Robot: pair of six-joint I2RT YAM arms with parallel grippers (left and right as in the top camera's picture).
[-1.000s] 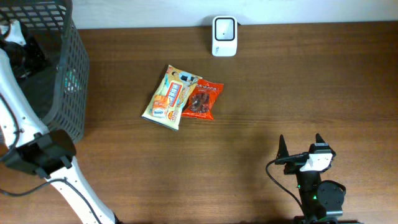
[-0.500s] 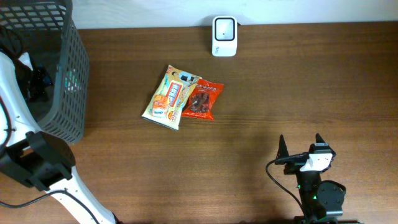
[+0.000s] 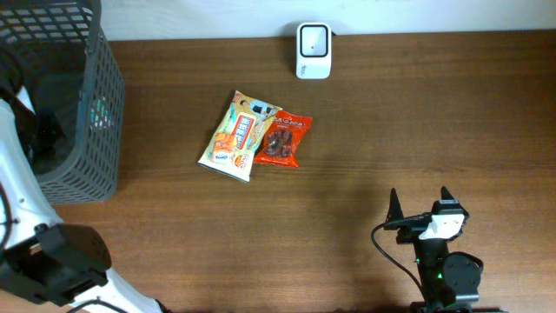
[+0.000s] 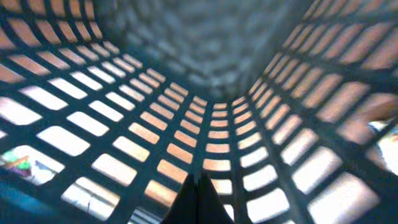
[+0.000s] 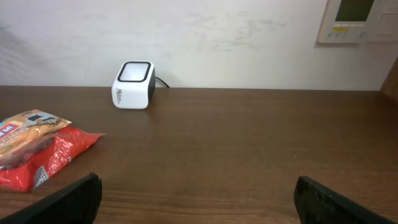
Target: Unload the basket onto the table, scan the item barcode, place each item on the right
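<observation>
Two snack packets lie mid-table: a yellow-orange one (image 3: 236,135) and a red one (image 3: 282,139) touching its right side; both show at the left of the right wrist view, red (image 5: 43,158) below yellow (image 5: 25,127). The white barcode scanner (image 3: 313,49) (image 5: 133,84) stands at the far edge by the wall. My left gripper (image 4: 199,199) is shut with nothing between its tips, down inside the dark mesh basket (image 4: 217,134). At the front right my right gripper (image 3: 420,198) (image 5: 198,193) stands open and empty, well short of the packets.
The dark mesh basket (image 3: 95,104) fills the far left corner, with my white left arm (image 3: 17,174) reaching into it from the front. A cable runs from the scanner toward the wall. A white wall panel (image 5: 360,22) hangs at upper right.
My left arm has slid toward the table's front, its wrist still inside the basket. Packets, scanner and right arm have not moved.
</observation>
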